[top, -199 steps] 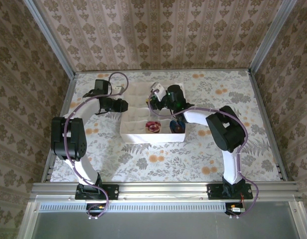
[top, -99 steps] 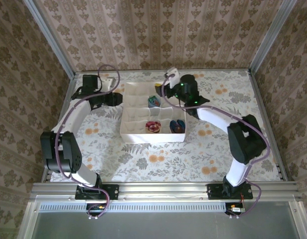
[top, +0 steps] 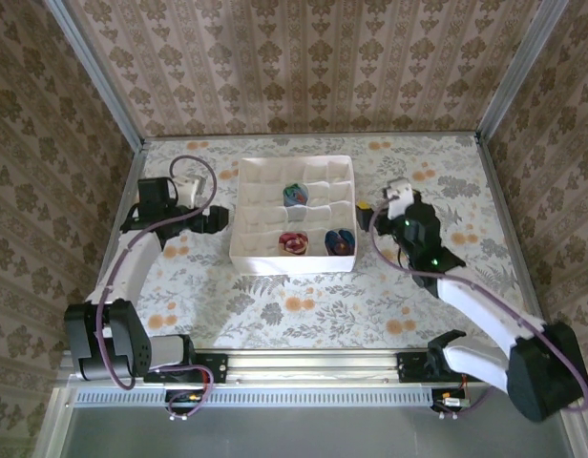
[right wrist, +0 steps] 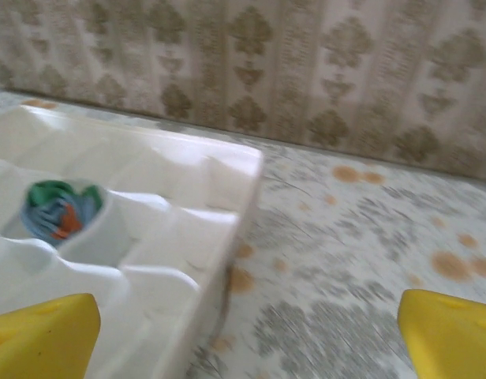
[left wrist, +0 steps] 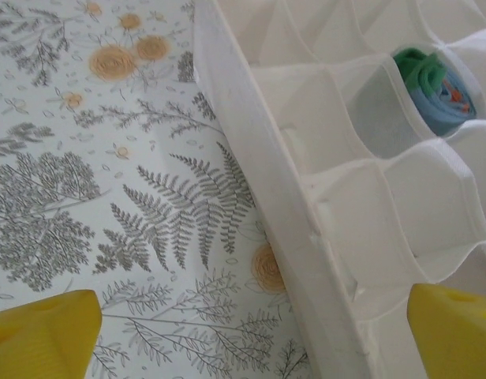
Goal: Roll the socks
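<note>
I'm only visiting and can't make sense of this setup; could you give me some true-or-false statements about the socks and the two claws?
1. All three socks lie inside the white box. True.
2. The grey-blue sock shares a compartment with the peach sock. False: separate compartments, the grey-blue one farther back.
3. The left gripper holds a sock. False: it is open and empty, left of the box.
4. The right gripper is open, right of the box. True.
5. The purple sock sits in the near row, right of the peach sock. True.
</note>
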Action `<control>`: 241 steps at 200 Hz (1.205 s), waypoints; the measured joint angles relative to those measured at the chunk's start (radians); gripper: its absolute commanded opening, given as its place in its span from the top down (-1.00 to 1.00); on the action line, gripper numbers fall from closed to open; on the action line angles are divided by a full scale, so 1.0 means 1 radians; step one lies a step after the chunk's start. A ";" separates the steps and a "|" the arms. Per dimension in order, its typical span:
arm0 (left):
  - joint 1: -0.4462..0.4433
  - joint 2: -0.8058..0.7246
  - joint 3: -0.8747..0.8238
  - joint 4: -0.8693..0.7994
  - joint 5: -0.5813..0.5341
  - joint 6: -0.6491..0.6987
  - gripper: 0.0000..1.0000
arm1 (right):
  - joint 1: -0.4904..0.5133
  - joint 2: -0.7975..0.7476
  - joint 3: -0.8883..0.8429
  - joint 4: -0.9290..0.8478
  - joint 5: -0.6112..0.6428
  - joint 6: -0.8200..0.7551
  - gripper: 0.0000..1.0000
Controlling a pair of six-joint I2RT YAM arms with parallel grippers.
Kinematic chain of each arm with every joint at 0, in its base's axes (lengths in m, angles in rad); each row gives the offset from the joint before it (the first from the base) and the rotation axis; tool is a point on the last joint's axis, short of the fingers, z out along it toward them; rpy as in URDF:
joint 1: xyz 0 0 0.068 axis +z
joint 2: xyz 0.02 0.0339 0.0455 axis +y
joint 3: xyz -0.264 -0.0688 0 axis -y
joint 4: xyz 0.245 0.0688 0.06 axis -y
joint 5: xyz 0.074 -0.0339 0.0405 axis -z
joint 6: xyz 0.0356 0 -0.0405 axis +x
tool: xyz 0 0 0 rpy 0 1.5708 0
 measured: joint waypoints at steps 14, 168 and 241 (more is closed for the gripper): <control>0.000 -0.024 -0.049 0.037 -0.013 -0.016 -1.00 | -0.019 -0.092 -0.086 -0.010 0.051 0.016 -1.00; -0.021 -0.370 -0.683 0.703 -0.280 0.062 -1.00 | -0.102 -0.246 -0.402 0.130 0.225 -0.019 -1.00; -0.021 -0.106 -0.683 0.988 -0.257 0.091 -1.00 | -0.177 0.097 -0.406 0.449 0.153 -0.024 -1.00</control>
